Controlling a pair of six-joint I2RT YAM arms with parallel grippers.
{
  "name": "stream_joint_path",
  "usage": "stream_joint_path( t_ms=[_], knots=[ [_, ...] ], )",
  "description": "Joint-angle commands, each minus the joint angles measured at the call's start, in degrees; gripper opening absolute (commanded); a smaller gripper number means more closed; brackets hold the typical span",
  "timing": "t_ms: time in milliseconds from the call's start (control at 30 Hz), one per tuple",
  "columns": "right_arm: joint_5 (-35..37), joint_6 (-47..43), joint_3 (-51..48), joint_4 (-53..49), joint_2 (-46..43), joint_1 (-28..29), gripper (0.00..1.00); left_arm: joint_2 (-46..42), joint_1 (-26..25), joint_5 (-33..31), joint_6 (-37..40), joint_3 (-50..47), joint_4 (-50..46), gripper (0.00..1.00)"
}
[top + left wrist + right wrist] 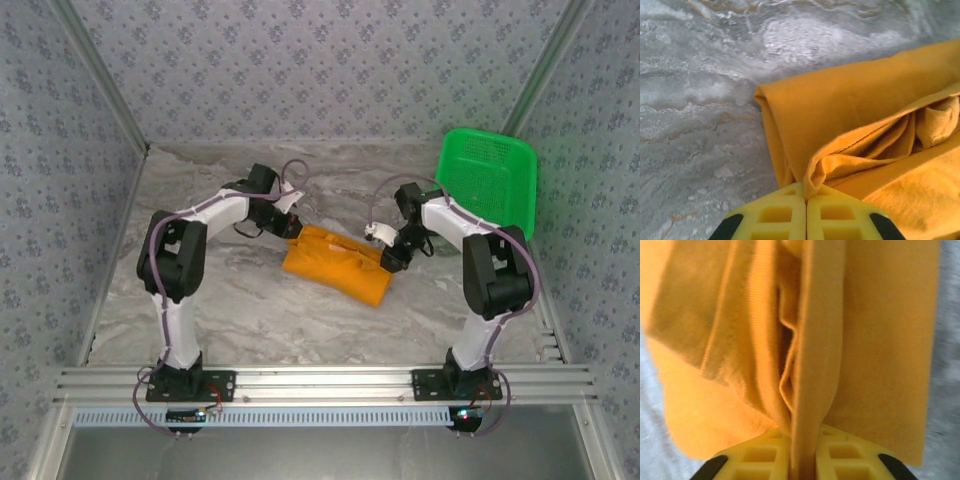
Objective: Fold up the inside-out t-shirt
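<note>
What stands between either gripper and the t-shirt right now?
Nothing visible. The left gripper and the right gripper are each shut on a fold of the t-shirt. The green basket stands off to the right, apart from it.

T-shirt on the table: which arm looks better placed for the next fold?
Probably the right: the right gripper is shut on a thick fold of the t-shirt, while the left gripper pinches just one small ridge.

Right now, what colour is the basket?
The basket is bright green, best seen in the top external view.
</note>
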Motion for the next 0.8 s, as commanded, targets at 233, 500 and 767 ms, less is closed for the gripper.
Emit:
stream_joint_path(
  t_ms=[233,500,767],
  knots=[
    [12.46,17.57,-8.03,20.33,-9.89,-1.68,0.55,-4.29,2.17,-3.93,-10.76,0.66,6.92,0.70],
    [7.94,14.79,-15.12,28.83,-26.19,-0.69,0.65,-17.82,3.77,4.31,-5.18,-2.63,8.74,0.69],
    [-2.23,6.35,-16.22,31.99,-20.29,2.99,0.54,-19.36,-3.80,2.37,21.46,-12.34,8.63,0.62]
  ],
)
